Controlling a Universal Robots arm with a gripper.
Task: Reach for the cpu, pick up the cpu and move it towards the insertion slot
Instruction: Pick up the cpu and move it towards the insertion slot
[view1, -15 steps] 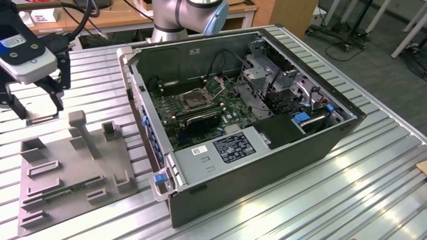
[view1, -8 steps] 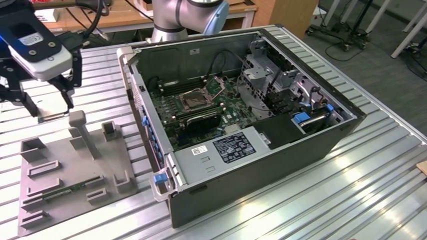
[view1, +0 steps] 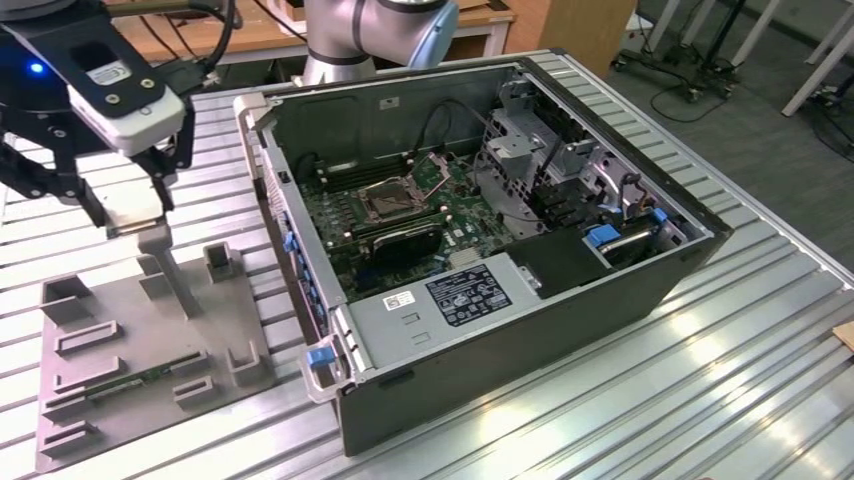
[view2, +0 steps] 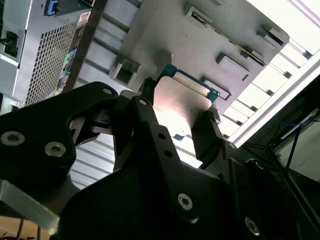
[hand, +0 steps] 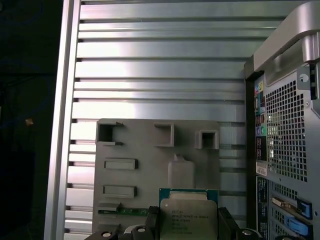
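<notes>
In the exterior view my end effector (view1: 130, 207) pinches the cpu (view1: 134, 215) above the grey holder plate (view1: 134, 345) on the worktop (view1: 747, 330). The insertion slot (view1: 390, 200) lies well apart from my end effector, toward the exterior view's right, inside the open computer case (view1: 534, 330). In the second wrist view my fingers (view2: 207, 132) press on two opposite edges of the cpu (view2: 182, 102). In the first wrist view the cpu (hand: 189, 215) sits between my fingers (hand: 225, 222), with the plate (hand: 140, 150) beneath it.

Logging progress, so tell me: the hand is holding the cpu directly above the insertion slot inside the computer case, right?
No. The hand does hold the cpu, but above the grey fixture plate outside the computer case, not above the insertion slot. The exterior view shows this.
</notes>
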